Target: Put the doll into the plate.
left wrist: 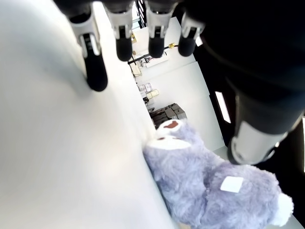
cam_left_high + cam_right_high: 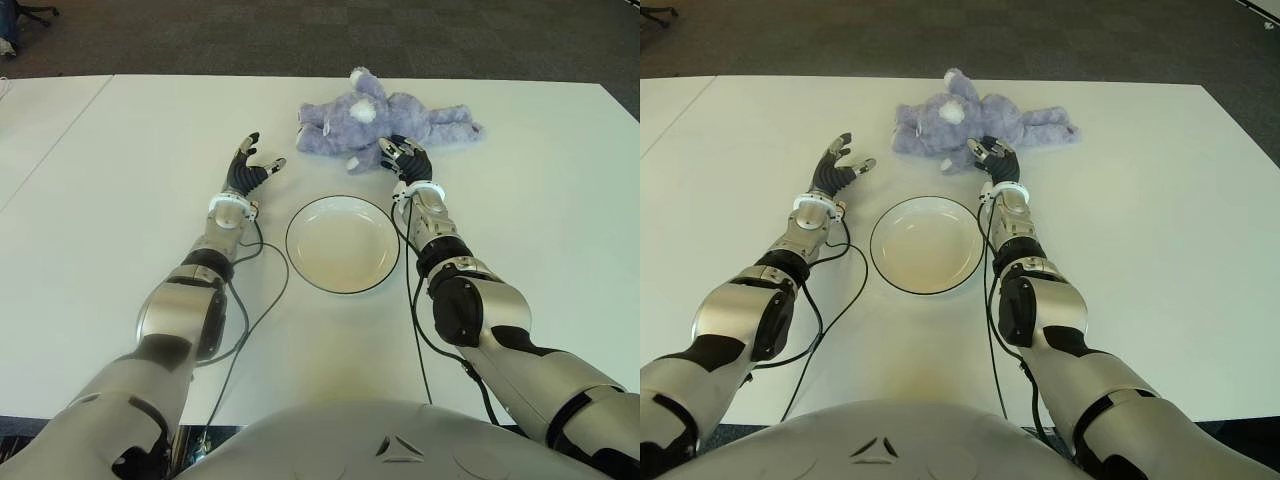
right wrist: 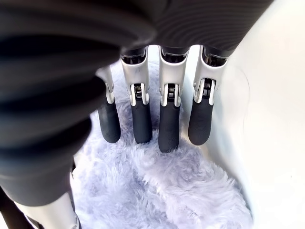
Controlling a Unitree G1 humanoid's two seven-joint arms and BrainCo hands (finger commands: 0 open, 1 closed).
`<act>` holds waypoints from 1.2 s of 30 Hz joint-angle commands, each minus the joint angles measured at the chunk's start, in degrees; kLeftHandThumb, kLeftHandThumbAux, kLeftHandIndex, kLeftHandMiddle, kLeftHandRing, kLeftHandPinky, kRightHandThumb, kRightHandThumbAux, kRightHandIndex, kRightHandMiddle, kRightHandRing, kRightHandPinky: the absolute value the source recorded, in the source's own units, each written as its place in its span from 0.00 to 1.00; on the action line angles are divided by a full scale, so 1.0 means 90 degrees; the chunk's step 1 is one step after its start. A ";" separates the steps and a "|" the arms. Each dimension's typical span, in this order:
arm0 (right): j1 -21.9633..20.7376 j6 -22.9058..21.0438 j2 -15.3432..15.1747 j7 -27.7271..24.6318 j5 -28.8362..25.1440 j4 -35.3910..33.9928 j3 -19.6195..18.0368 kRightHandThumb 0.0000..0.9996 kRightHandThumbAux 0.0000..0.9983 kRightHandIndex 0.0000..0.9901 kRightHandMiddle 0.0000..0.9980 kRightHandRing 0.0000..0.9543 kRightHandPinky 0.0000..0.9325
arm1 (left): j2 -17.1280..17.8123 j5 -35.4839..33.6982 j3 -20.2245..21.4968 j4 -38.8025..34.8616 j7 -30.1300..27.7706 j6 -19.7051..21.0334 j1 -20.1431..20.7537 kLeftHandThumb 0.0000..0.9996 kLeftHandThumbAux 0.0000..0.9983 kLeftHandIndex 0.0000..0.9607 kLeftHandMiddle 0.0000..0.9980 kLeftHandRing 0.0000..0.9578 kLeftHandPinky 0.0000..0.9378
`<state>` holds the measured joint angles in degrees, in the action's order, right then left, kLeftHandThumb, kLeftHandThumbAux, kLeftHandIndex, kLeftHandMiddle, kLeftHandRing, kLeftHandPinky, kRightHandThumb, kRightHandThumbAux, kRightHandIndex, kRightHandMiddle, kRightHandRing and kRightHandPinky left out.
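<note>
Doll point(image 2: 385, 124) near tabletop point(image 2: 120, 180) far edge; right hand point(image 2: 404, 157) fingers point(image 3: 169, 125) extended over it, ungrasped. Left hand point(image 2: 247, 168) released, left of plate point(image 2: 343, 243).

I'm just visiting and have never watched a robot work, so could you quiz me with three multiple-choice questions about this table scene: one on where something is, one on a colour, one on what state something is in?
1. Where does the doll lie?
A. Inside the plate
B. On the table beyond the plate
C. On the floor

2. What colour is the doll?
A. Lavender purple
B. Bright red
C. Dark green

3. What is in the plate?
A. The doll
B. A spoon
C. Nothing

Answers:
1. B: the doll lies on the white table, on the far side of the plate.
2. A: its fur is pale purple, with white patches.
3. C: the plate's bowl shows bare. The right hand reaches over the doll's near edge, fingers extended above the fur and not closed on it; the left hand shows open to the plate's left.
</note>
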<state>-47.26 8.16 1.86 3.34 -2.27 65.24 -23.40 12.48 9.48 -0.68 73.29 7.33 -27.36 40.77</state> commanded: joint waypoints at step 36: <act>-0.0082 0.3931 0.1390 0.5202 0.1292 -0.1672 -0.1034 0.69 0.73 0.43 0.36 0.42 0.41 | -0.0045 -0.0107 0.0165 0.0264 -0.0030 0.0284 0.0166 0.14 0.66 0.01 0.05 0.08 0.12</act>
<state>-47.57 7.13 4.04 6.11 8.45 57.17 -26.15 12.48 8.93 -0.51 73.25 7.33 -27.54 41.38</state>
